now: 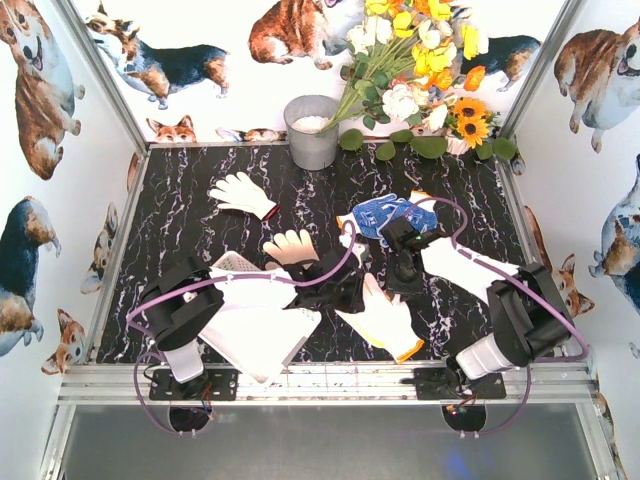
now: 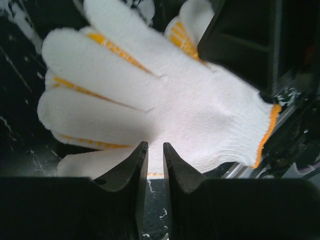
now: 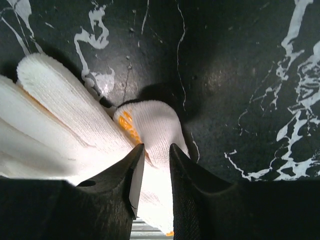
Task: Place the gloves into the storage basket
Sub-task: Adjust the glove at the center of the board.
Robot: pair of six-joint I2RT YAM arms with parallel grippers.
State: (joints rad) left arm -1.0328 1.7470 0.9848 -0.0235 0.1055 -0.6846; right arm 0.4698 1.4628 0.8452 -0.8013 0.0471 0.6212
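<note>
The left pincer (image 2: pixel 155 147) and right pincer (image 3: pixel 156 148) are both over one white glove (image 1: pixel 385 320). The near-left basket (image 1: pixel 250 345) seems to hold none yet.

Your top external view looks down from above and behind the arm bases (image 1: pixel 188 384) over the whole table (image 1: pixel 200 205), while both wrist views face downward at close range onto the same white glove (image 1: pixel 386 318) (image 2: pixel 190 110) (image 3: pixel 55 120).

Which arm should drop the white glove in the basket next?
Left. The left pincer is over the white glove, and the storage basket lies on that side, farther from the right pincer.
</note>
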